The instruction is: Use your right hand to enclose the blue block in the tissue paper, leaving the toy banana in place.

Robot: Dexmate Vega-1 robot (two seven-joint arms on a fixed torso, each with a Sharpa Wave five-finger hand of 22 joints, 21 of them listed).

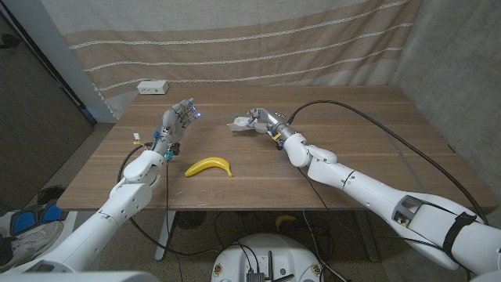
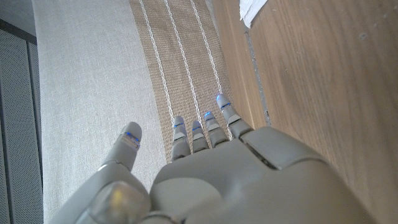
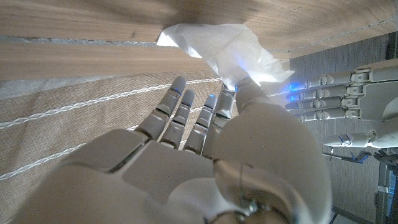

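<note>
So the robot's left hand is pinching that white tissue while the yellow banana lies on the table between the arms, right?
Not quite: it is the right hand that pinches the tissue paper, as the head view shows. The left hand is held up with fingers spread, holding nothing. The toy banana does lie on the table between the arms.

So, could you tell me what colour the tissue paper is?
White; the tissue paper shows best in the right wrist view.

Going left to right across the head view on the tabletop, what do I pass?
White box at the far edge → left hand, fingers spread → toy banana → tissue paper → right hand pinching the tissue. The blue block cannot be seen.
</note>
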